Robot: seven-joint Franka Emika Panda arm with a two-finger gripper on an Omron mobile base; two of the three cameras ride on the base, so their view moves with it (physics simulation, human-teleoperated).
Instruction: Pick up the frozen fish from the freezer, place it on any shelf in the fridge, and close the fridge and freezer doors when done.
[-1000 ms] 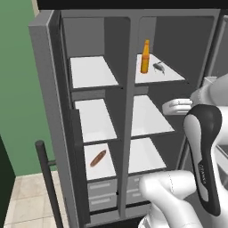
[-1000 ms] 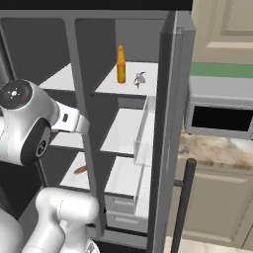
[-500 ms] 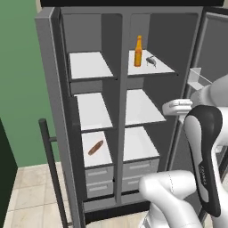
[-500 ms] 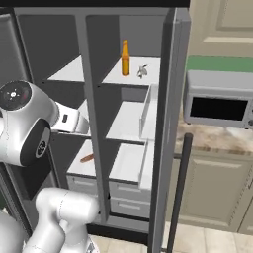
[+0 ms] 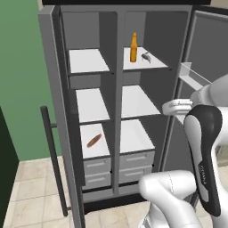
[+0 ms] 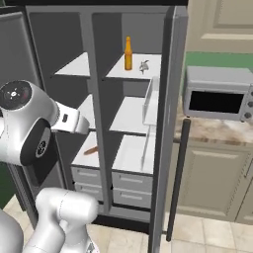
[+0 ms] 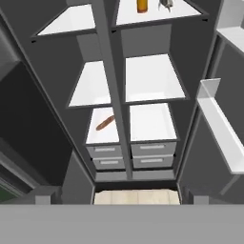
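Note:
The frozen fish (image 5: 145, 57) (image 6: 144, 66) (image 7: 166, 5) is small and silvery. It lies on the top white shelf (image 5: 153, 64) of the fridge (image 5: 138, 100), the wider right compartment, just right of an orange bottle (image 5: 133, 47). The freezer (image 5: 91, 104) is the narrower left compartment. Both grey doors stand wide open: the freezer door (image 5: 50, 89) at the left, the fridge door (image 6: 170, 123) at the right. My gripper (image 7: 121, 196) is open with nothing between its fingertips. It hovers in front of the fridge at middle-shelf height, well back from the shelves.
A reddish-brown sausage (image 5: 94, 140) (image 7: 105, 123) lies on the freezer's lowest shelf, above grey drawers (image 5: 118, 162). Pale door bins (image 7: 221, 124) jut from the fridge door. Dark bar handles (image 5: 52, 160) (image 6: 175, 183) stick out. A toaster oven (image 6: 217, 94) stands on the counter at right.
The whole picture has shrunk and shifted: the base has backed away from the refrigerator. Fish, bottle and sausage lie where they were. The gripper has stayed open.

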